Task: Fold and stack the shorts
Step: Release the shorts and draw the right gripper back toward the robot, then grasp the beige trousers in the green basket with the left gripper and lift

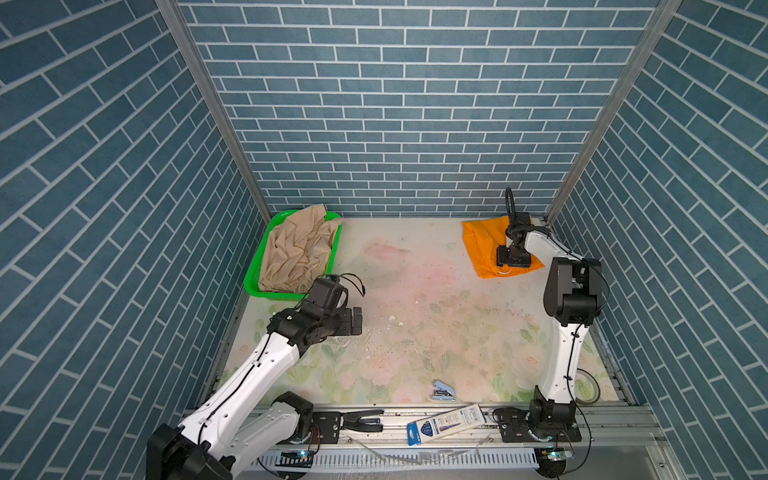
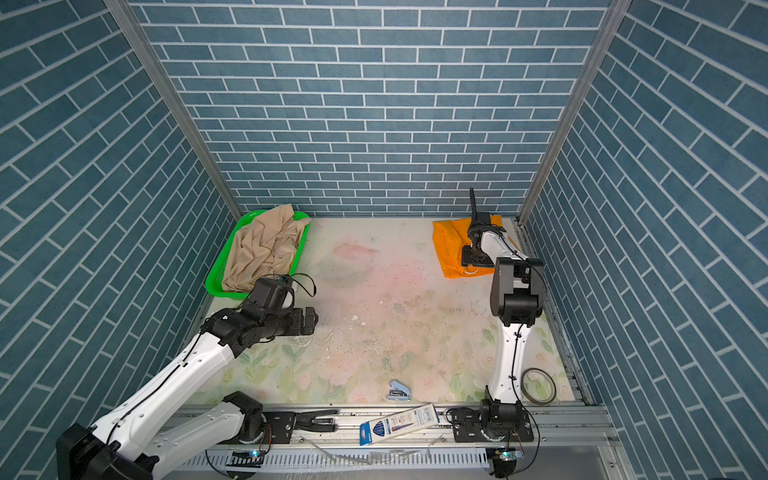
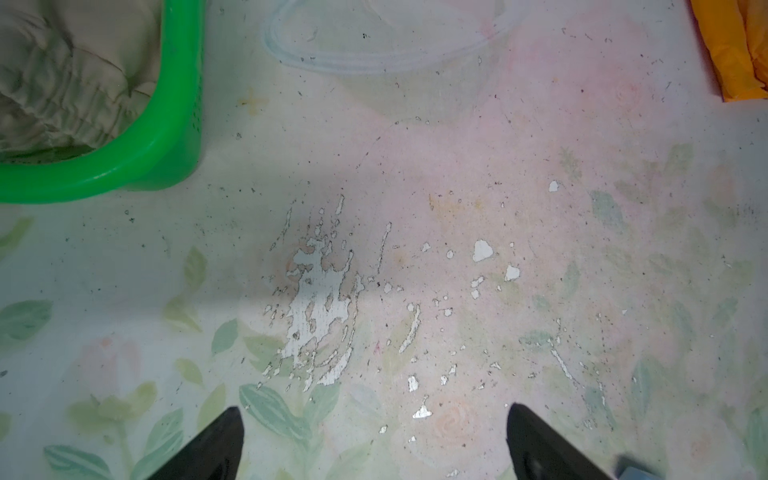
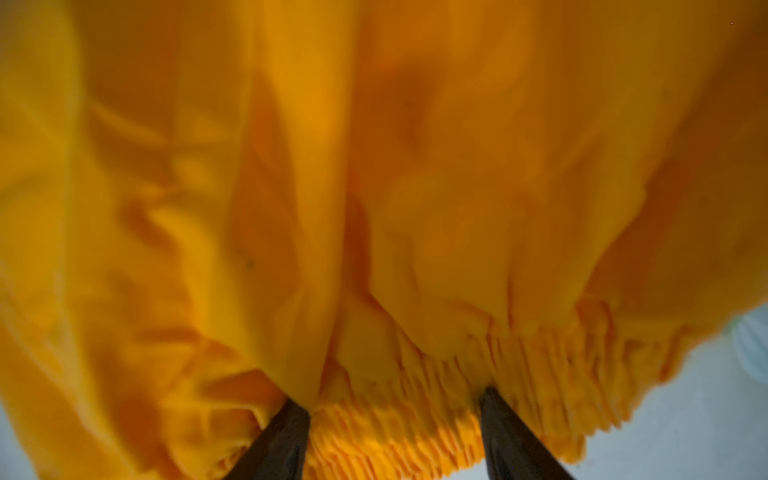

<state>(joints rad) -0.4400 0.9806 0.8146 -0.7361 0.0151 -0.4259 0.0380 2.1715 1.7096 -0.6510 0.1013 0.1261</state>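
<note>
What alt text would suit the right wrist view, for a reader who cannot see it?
Creased orange shorts fill the close-up view. The open right gripper points at their gathered waistband, its two dark fingers apart over it. A pale bit of table shows beyond the waistband.

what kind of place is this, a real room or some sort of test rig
Probably a robot test cell, not a home: the left arm and right arm are mounted on a metal rail, brick-print panels wall it in, and the floral table cover is scuffed.
</note>
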